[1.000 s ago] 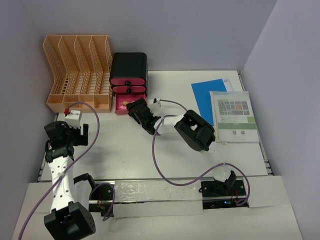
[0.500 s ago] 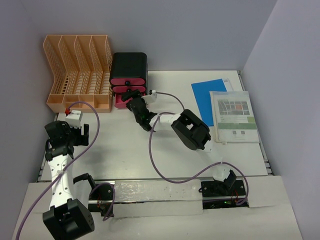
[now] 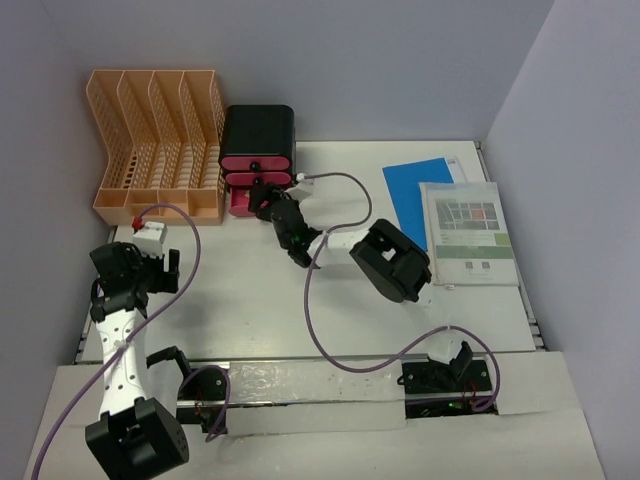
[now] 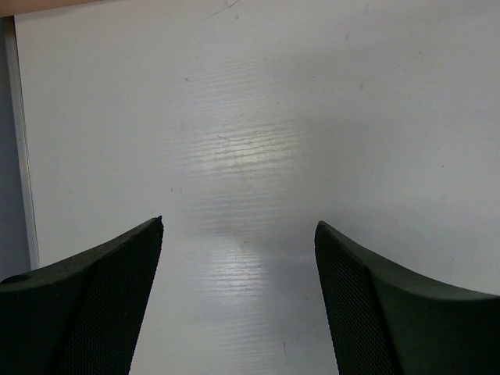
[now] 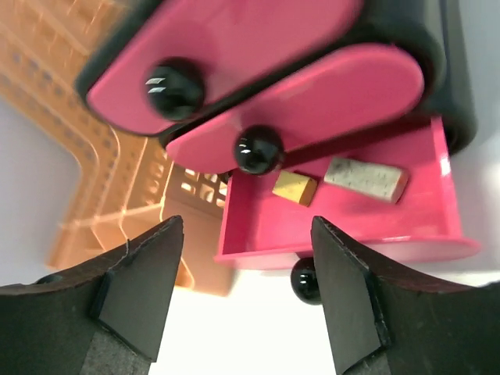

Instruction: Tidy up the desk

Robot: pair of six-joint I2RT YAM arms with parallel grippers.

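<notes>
**Right claw (image 3: 262, 195) at open bottom drawer (image 5: 336, 226), left claw (image 3: 150, 265) over bare tabletop (image 3: 250, 300)**

Right claw: fingers apart, nothing clamped. It sits just in front of the black box (image 3: 258, 140) at the back of the tabletop, left of centre. The wrist view shows the bottom pink drawer pulled out, with its black knob (image 5: 303, 280) low between my fingers, nearer the one on the right of that view. I can't tell if it touches.

In the drawer are 2 small pieces: a yellowish block (image 5: 294, 187) and a speckled grey block (image 5: 366, 179), side by side and apart. The 2 upper drawers are shut.

Left claw: fingers wide apart, holding nothing, near the left edge. Its wrist view shows only white surface.

The peach file rack (image 3: 155, 140) stands just left of the black box. A blue sheet (image 3: 420, 195) and a printed booklet (image 3: 465, 232) lie flat at the right side, the booklet overlapping the sheet's edge.
</notes>
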